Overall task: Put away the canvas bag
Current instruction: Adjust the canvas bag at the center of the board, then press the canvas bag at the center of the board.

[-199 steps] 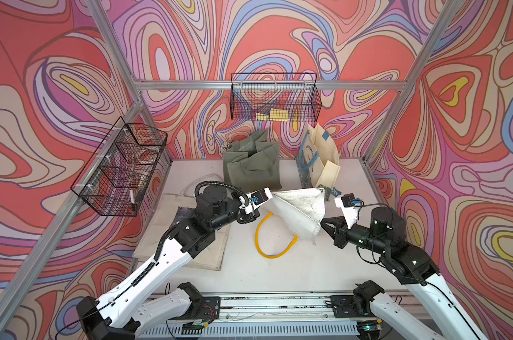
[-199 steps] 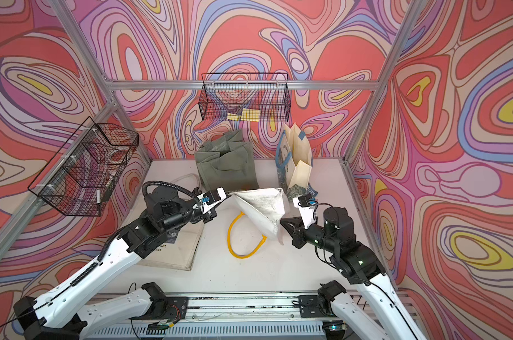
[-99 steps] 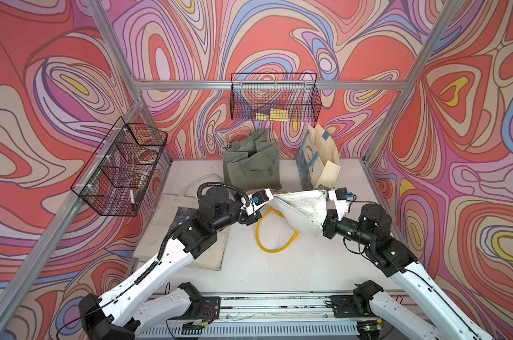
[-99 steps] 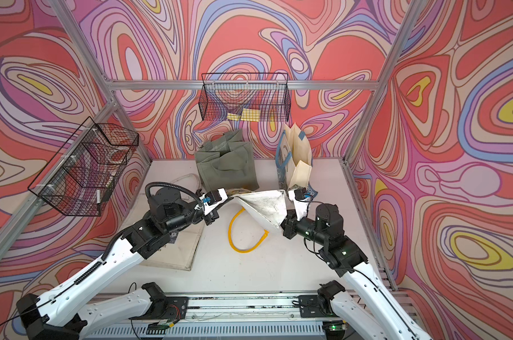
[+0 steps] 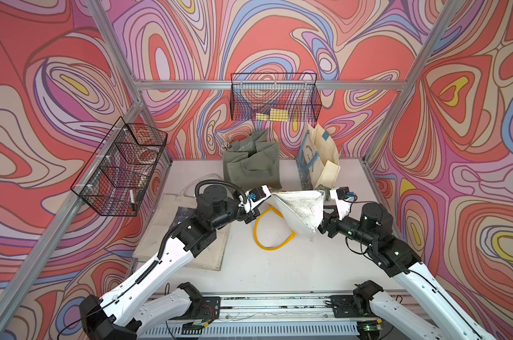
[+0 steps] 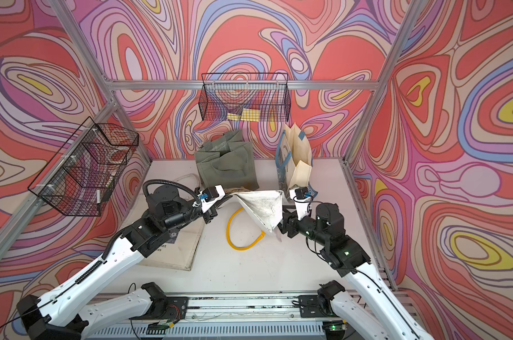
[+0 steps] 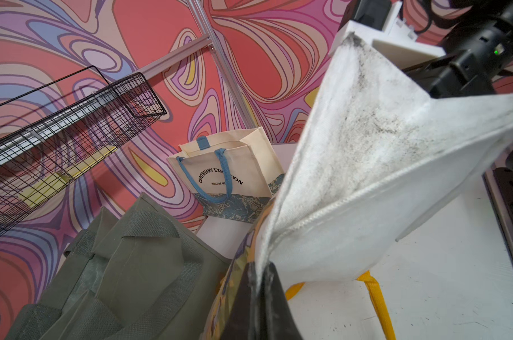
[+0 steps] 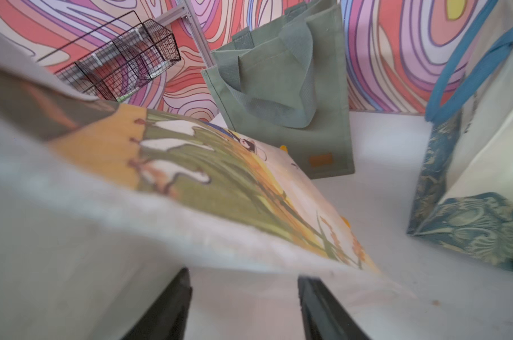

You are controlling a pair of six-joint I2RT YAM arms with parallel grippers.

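The canvas bag [image 5: 301, 210] hangs above the middle of the counter [image 5: 279, 276], stretched between the two arms and spread into a rough triangle. Its upper face is coarse white woven cloth smudged with grey-black specks. The underside, seen from the right wrist, carries a printed picture in orange, green and white. A flat yellow webbing handle [image 7: 377, 303] droops from it in a loop onto the counter.

The left hand [image 7: 259, 272] is pinched tight on a hemmed corner of the bag, the cloth fanning out from between its dark fingers. The right hand [image 8: 243, 275] sits at the bag's opposite lower point with its fingers spread wide. The cloth lies just past their tips and nothing is clamped between them.

At the back edge a stiff olive-green tote [image 5: 253, 167] stands upright, and toward the back right corner stands a cream tote [image 5: 320, 164] with blue handles and a blue leaf-pattern base. A beige cloth bag [image 5: 208, 250] lies flat along the left edge. Black wire baskets hang on the back wall [image 5: 274, 101] and the left wall [image 5: 120, 167].
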